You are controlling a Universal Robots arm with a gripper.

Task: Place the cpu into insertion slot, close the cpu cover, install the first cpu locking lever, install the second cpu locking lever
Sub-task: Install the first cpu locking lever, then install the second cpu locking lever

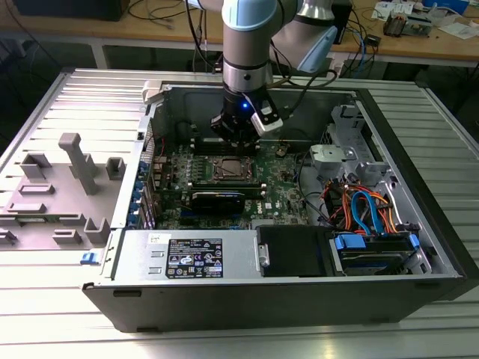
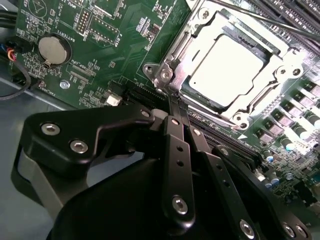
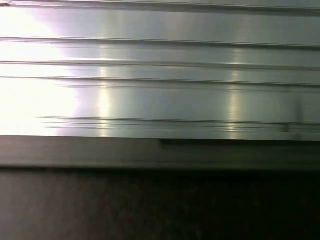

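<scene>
My black two-finger gripper (image 2: pixel 172 102) is pressed together, empty, tips just beside the socket's near corner; in the exterior view its rear edge is in sight. The small flat silver square cpu (image 2: pixel 227 67) sits in the dark silver-rimmed insertion slot (image 1: pixel 230 169) on the green circuit board (image 2: pixel 100 55) inside the open computer case (image 1: pixel 404 194). The thin silver cpu cover frame (image 2: pixel 182 65) lies down around the cpu.

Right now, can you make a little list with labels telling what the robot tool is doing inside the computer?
tool: closed, holding nothing, tips beside the socket corner
cpu: lying flat in the insertion slot
cpu cover: down around the chip
board: green circuit board inside the open computer case
coin battery: on the board
</scene>
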